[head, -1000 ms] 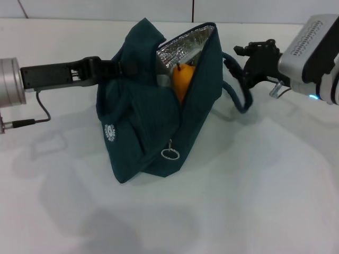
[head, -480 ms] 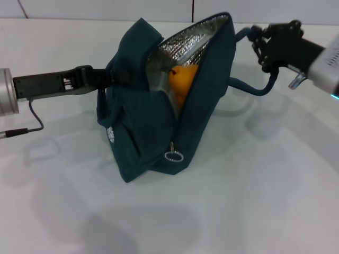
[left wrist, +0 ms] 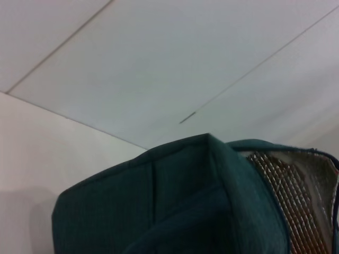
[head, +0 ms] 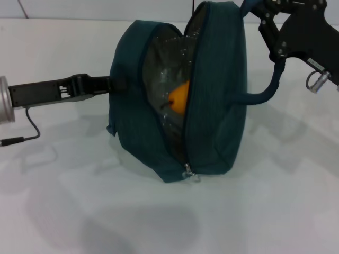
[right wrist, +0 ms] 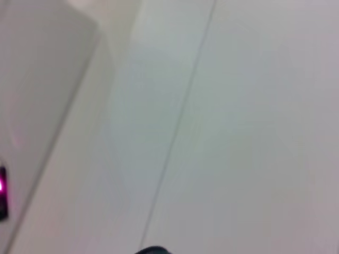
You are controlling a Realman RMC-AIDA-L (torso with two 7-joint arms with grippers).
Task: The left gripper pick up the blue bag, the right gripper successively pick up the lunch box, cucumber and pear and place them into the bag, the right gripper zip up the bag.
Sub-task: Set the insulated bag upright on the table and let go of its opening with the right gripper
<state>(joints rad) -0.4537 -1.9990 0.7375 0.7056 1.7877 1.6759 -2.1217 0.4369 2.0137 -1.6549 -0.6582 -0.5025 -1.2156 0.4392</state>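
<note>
Right end effector, clamped on the bag's handle, has lifted the far side within a second. Left end effector grips the left side. The bag now stands upright on the table, mouth gaping, zip still low; orange fruit shows inside.

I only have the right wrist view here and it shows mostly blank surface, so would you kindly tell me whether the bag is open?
Observer: Yes, in the head view the blue bag gapes along its zip, silver lining showing.
Operator: Is anything inside it?
Observer: An orange-yellow fruit sits in the opening.
Operator: Who is holding the bag?
Observer: The left gripper meets its left side; the right gripper is at the strap, up at the bag's top right.
</note>
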